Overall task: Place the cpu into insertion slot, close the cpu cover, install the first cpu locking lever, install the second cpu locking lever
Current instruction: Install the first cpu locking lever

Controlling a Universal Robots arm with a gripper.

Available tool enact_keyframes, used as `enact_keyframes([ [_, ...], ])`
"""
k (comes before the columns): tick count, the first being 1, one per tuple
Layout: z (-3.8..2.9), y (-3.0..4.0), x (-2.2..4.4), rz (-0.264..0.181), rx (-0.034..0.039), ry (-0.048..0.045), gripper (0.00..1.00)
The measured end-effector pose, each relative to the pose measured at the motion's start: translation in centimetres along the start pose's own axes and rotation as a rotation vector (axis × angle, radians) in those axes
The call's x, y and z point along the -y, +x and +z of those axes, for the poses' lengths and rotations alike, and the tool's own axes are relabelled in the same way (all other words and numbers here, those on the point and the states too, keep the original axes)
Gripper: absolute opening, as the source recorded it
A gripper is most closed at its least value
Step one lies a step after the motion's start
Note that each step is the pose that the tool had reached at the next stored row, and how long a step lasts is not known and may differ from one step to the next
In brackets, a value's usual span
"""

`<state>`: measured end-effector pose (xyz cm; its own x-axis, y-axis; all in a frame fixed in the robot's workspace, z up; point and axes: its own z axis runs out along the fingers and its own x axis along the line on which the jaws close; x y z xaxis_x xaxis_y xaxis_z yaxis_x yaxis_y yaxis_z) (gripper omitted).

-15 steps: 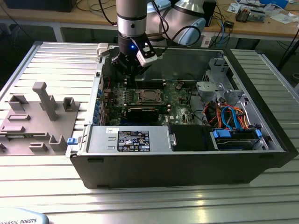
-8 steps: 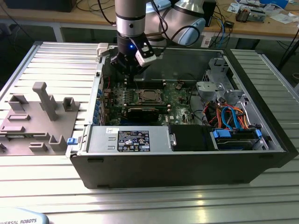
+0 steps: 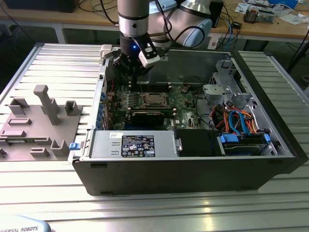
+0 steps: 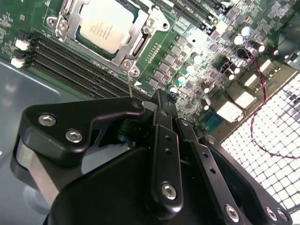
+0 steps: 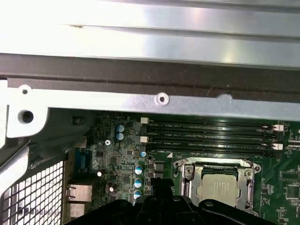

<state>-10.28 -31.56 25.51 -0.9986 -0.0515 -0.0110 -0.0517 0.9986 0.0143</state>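
Inside the insertion slot [image 4: 101,28] the cpu [image 4: 104,24] sits framed by the cpu cover [image 4: 140,35]; gripper [image 4: 161,110] above, fingers together, empty — chip light, stiff, fragile — edge-hold only.

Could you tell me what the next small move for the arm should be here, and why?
Probably lower the gripper slightly toward the insertion slot to work a locking lever. The cpu already sits in the slot with the cpu cover lying flat around it, and a thin lever wire stands up beside the socket, seemingly not latched.
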Motion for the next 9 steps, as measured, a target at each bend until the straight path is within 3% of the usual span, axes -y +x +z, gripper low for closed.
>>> enact_keyframes([
  [3, -0.24, -0.01, -0.45, 0.0, 0.0003, -0.0008, 0.11],
  [9, -0.24, 0.0, -0.7, 0.0, 0.0017, -0.0303, 0.11],
])
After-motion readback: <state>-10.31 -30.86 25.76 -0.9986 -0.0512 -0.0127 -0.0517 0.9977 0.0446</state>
